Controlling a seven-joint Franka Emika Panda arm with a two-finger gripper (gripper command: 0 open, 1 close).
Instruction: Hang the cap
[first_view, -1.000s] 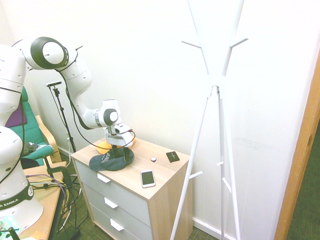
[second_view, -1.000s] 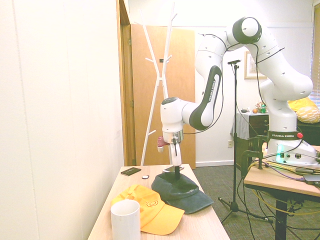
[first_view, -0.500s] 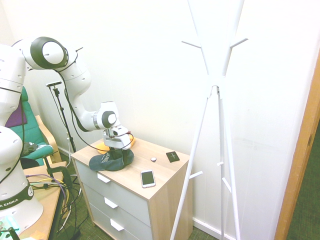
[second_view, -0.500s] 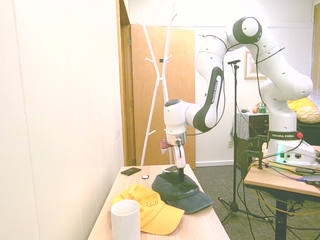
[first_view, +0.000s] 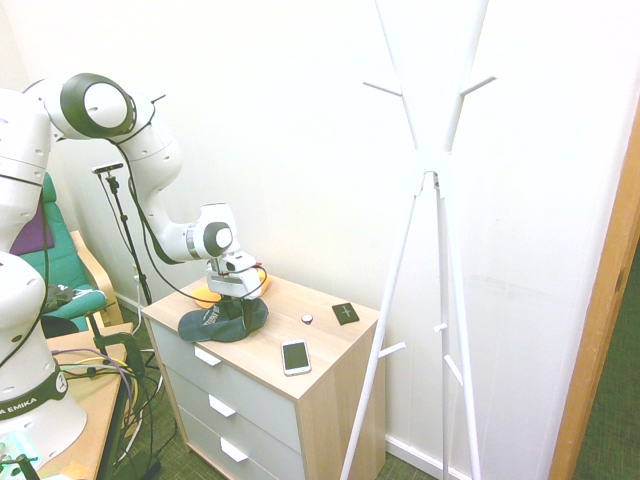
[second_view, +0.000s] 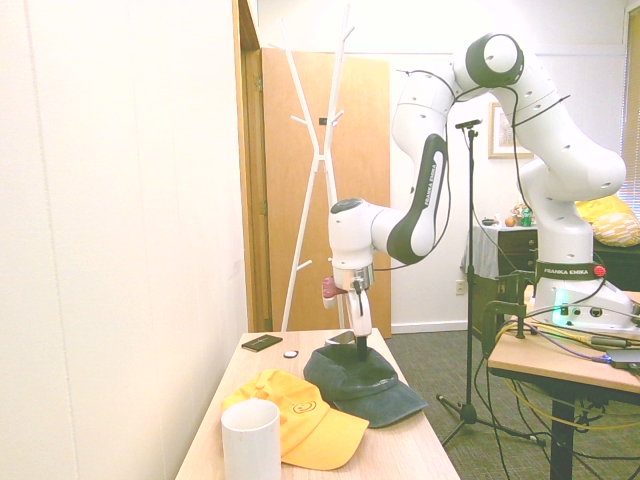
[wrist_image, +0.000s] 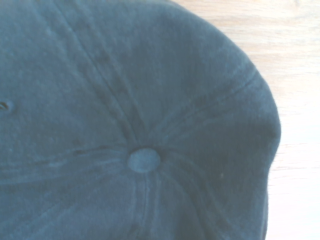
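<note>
Wooden drawers (first_view: 262, 372) stand against the white wall and serve here as the table, and the cap (first_view: 222, 320) lies on top of it, dark blue, crown up, with its brim toward the front edge. Just beside it lies an orange-yellow cap (second_view: 295, 420). The gripper (second_view: 356, 342) points down onto the crown, and the wrist view is filled with blue cloth around the top button (wrist_image: 144, 160). The fingers are down at the fabric; they are spread, not yet pinching it.

I think the risk is a thin grasp: only a small fold of soft cloth near the button may be taken, and the cap can slip out during the lift. The coat stand (first_view: 432, 160) is well apart, with short pegs, so a swinging cap may miss them. The white mug (second_view: 250, 440) and the phone (first_view: 295, 356) look safe.
</note>
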